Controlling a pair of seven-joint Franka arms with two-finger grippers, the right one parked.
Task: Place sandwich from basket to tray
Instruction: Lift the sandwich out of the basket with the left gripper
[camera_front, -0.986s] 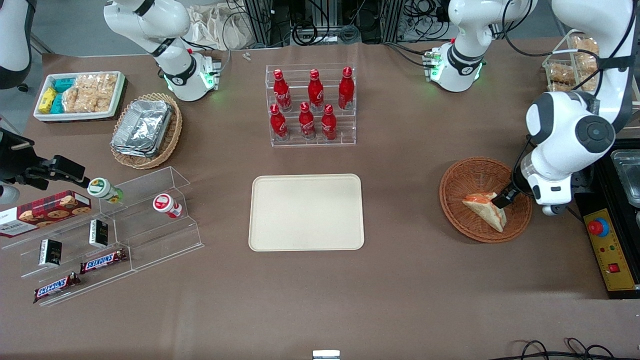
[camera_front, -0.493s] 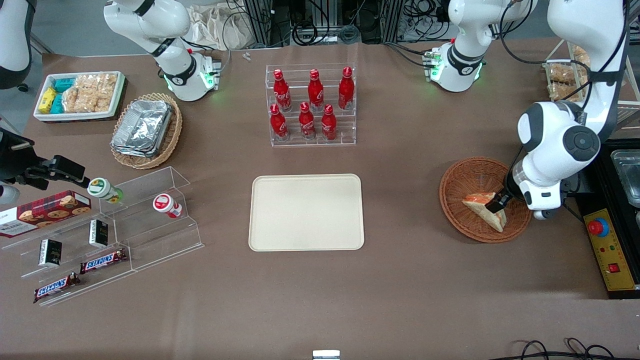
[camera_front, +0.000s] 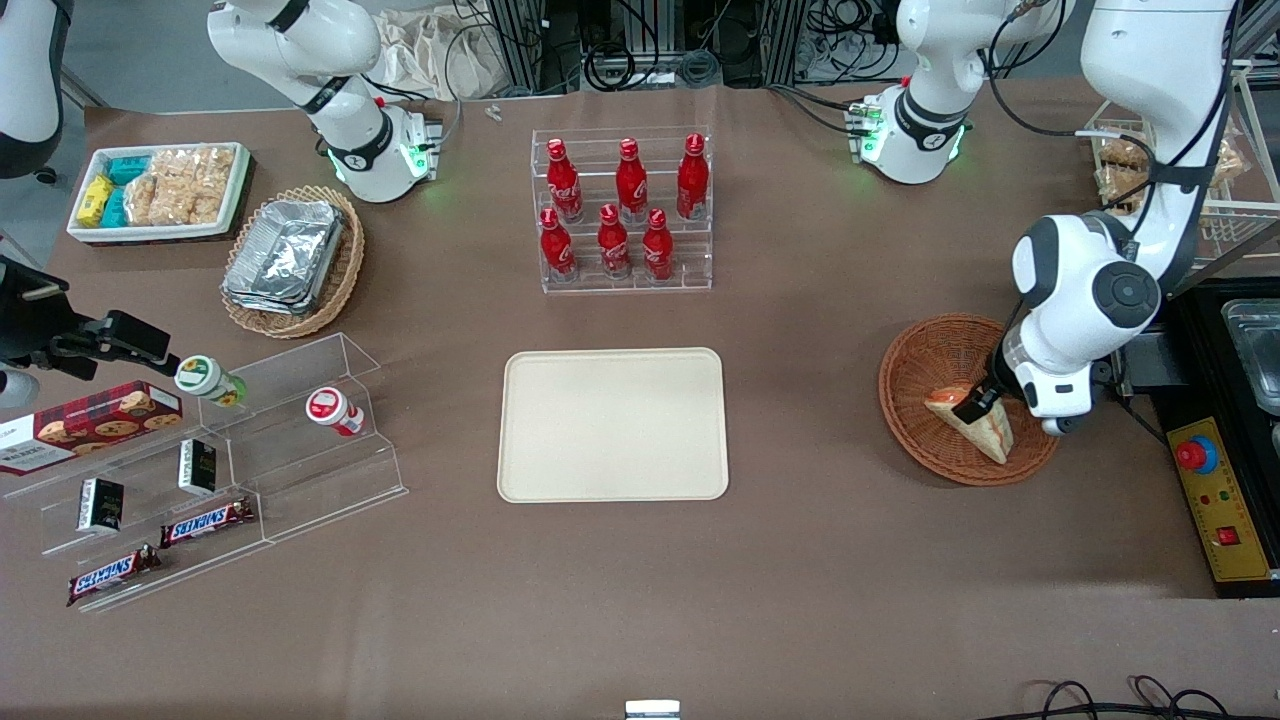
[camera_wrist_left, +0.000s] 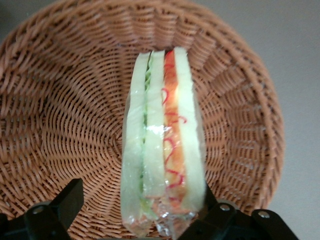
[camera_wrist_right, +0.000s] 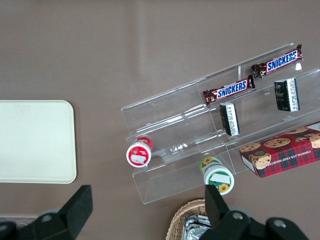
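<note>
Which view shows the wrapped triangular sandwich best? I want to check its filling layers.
The left wrist view: the wrapped triangular sandwich shows pale bread, green and orange-red layers edge-on, between the open gripper fingers. The front view shows it small, partly hidden. The right wrist view misses it.

Front view: high, looking steeply down over the whole brown table (camera_front: 800, 600); left wrist view: close above the round reddish-brown wicker basket (camera_wrist_left: 60, 100), the left arm's gripper (camera_wrist_left: 130, 220) framing it; that basket (camera_front: 925, 360) also appears in the front view. Right wrist view: looks straight down, sharing the cream rectangular tray (camera_wrist_right: 35, 140) with the front view (camera_front: 612, 425).
</note>
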